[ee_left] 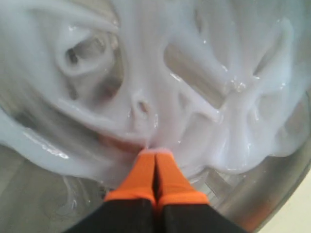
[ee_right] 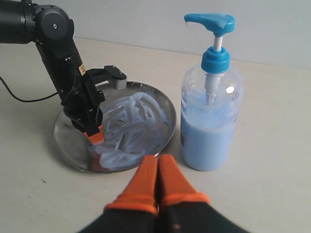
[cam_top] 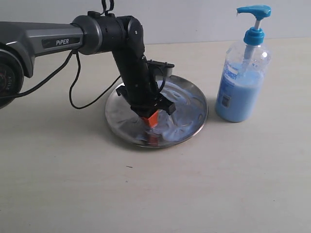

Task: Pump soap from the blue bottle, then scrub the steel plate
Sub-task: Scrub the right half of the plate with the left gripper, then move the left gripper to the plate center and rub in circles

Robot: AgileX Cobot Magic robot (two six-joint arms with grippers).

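Observation:
The steel plate (cam_top: 192,99) lies on the table, smeared with pale blue soap (cam_top: 177,124) in swirls. My left gripper (cam_top: 151,120) is shut, its orange fingertips pressed down onto the plate's near part. In the left wrist view that gripper (ee_left: 156,152) touches the soap (ee_left: 194,87) spread over the plate (ee_left: 286,179). The blue bottle (cam_top: 243,82) stands upright just right of the plate, pump head raised. My right gripper (ee_right: 157,159) is shut and empty, hovering back from the plate (ee_right: 65,141) and the bottle (ee_right: 210,111). It is out of the exterior view.
A black cable (cam_top: 77,92) hangs from the left arm (cam_top: 53,41) and loops in the air left of the plate. A pale wall runs behind the beige table (cam_top: 146,194).

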